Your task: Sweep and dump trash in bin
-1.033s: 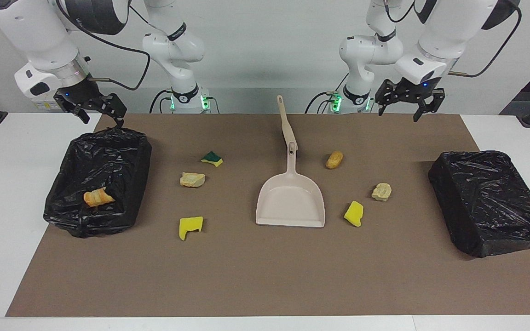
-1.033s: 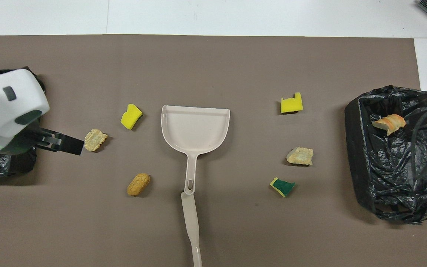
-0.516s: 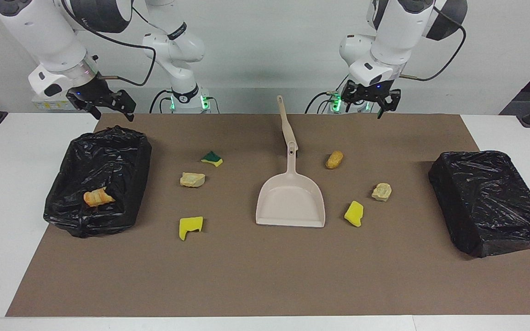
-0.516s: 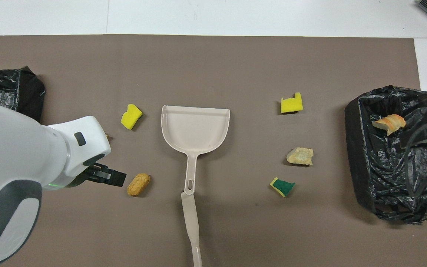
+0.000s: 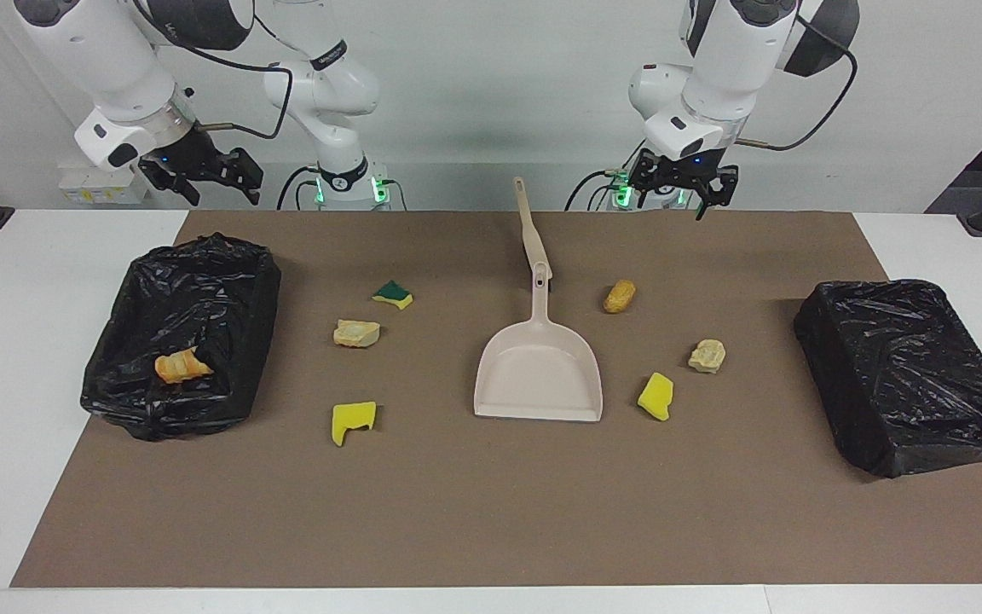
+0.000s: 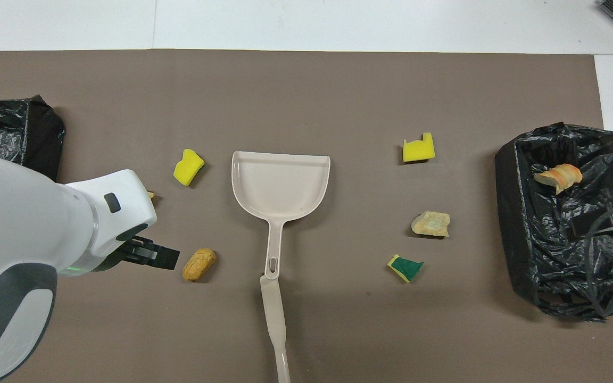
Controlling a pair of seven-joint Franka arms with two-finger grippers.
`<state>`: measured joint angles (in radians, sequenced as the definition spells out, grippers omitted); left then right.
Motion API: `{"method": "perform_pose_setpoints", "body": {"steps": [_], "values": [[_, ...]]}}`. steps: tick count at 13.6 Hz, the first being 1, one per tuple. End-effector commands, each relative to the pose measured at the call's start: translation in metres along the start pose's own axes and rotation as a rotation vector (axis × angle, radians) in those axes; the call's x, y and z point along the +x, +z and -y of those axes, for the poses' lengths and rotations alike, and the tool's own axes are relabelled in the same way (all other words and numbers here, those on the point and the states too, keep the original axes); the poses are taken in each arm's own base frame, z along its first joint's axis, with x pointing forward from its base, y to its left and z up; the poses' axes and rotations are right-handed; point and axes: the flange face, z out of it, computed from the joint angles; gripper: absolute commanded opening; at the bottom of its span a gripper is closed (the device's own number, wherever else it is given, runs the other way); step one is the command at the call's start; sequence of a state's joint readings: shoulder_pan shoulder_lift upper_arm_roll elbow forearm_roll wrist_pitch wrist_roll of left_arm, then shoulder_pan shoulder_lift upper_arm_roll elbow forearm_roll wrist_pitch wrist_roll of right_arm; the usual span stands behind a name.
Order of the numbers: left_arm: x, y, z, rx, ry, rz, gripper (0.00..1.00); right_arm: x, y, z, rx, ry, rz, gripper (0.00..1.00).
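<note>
— Tools?
— Left tool (image 5: 680, 189) and right tool (image 5: 205, 175): both spread wide, empty, raised.
— Trash?
— Scraps (image 5: 354, 333) lie around the dustpan (image 5: 539, 375); one lump (image 5: 181, 367) sits in the bin (image 5: 227, 290).

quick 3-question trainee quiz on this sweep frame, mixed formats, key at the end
1. True or false: the dustpan holds a scrap.
2. How many scraps lie loose on the brown mat?
3. The orange lump lies: A) on the mat, B) in the open bin at the right arm's end, C) on the closed black bag.

Key: 1 false; 2 six; 3 B. The left gripper and right gripper are open, holding nothing.
</note>
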<state>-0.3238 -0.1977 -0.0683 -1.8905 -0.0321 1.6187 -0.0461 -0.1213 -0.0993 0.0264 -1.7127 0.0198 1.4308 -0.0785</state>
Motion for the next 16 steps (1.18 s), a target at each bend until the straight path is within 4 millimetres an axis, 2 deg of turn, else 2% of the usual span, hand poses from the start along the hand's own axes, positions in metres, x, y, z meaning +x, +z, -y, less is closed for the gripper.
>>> {"method": "perform_pose_setpoints", "body": {"steps": [1, 3, 6, 7, 8, 9, 11, 13, 15, 16], "values": [[-0.008, 0.002, -0.002, -0.013, -0.005, -0.020, 1.00, 0.012, 0.002, 0.030, -0.008, -0.110, -0.059, 1.00], [-0.008, 0.002, -0.001, -0.012, -0.005, -0.020, 1.00, 0.035, 0.018, 0.049, -0.002, -0.211, -0.078, 1.00], [-0.008, 0.003, -0.013, -0.028, 0.015, -0.032, 1.00, 0.071, 0.045, 0.105, -0.011, -0.426, -0.149, 1.00], [-0.010, 0.006, -0.016, -0.028, 0.017, -0.026, 1.00, 0.082, 0.056, 0.120, -0.006, -0.468, -0.170, 1.00], [-0.015, 0.013, -0.028, -0.027, 0.030, -0.016, 1.00, 0.093, 0.067, 0.135, -0.007, -0.484, -0.186, 1.00], [-0.018, 0.018, -0.032, -0.027, 0.030, -0.012, 1.00, 0.102, 0.080, 0.158, 0.005, -0.502, -0.206, 1.00], [-0.020, 0.021, -0.031, -0.029, 0.028, -0.023, 1.00, 0.118, 0.106, 0.200, 0.025, -0.459, -0.247, 1.00], [-0.020, 0.022, -0.030, -0.029, 0.025, -0.021, 1.00, 0.127, 0.126, 0.229, 0.037, -0.410, -0.271, 1.00], [-0.020, 0.022, -0.028, -0.029, 0.023, -0.020, 1.00, 0.130, 0.144, 0.271, 0.064, -0.302, -0.281, 1.00], [-0.020, 0.022, -0.027, -0.030, 0.020, -0.020, 1.00, 0.135, 0.153, 0.284, 0.074, -0.227, -0.272, 1.00]]}}
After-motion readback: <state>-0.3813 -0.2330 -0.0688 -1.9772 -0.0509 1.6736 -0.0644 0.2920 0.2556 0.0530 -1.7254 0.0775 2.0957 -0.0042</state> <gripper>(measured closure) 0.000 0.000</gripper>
